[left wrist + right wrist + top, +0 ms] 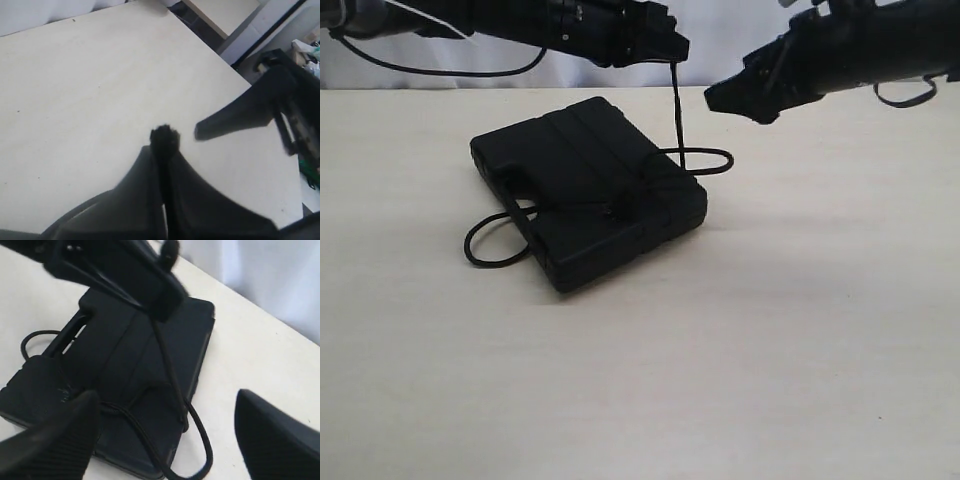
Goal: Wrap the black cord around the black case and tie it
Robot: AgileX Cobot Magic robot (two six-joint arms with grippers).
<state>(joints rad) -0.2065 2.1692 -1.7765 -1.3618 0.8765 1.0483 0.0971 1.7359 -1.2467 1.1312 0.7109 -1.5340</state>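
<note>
- Lying flat on the pale table (800, 350), the black case (580, 160) sat left of centre, turned diagonally, with one corner pointing near and the opposite corner far.
- The handle slot (517, 198) faced the near-left edge of the case, and the lid ribs ran parallel to that edge.
- The outline appeared close to square, so the long axis could not be fixed with certainty.
- The left gripper (674, 56) was clamped on the black cord (678, 110), above the far-right side of the case.
- In the left wrist view, the frayed end (165, 134) of the cord protruded just past the closed fingertips.
- From this grip, one run of the cord dropped near-vertically to the right edge of the case.
- One loop of the cord lay on the table just beside the right corner. A second loop lay on the table at the near-left, beside the handle slot. A strand crossed the lid between the two.
- The right gripper (735, 100) hovered above the table to the right of the vertical run, apart from it, with the jaws spread wide and holding nothing.
- Wide bare table lay near and right of the case, with a narrower band to its left.
- The far table edge, against a white backdrop, ran close behind the far corner.
</note>
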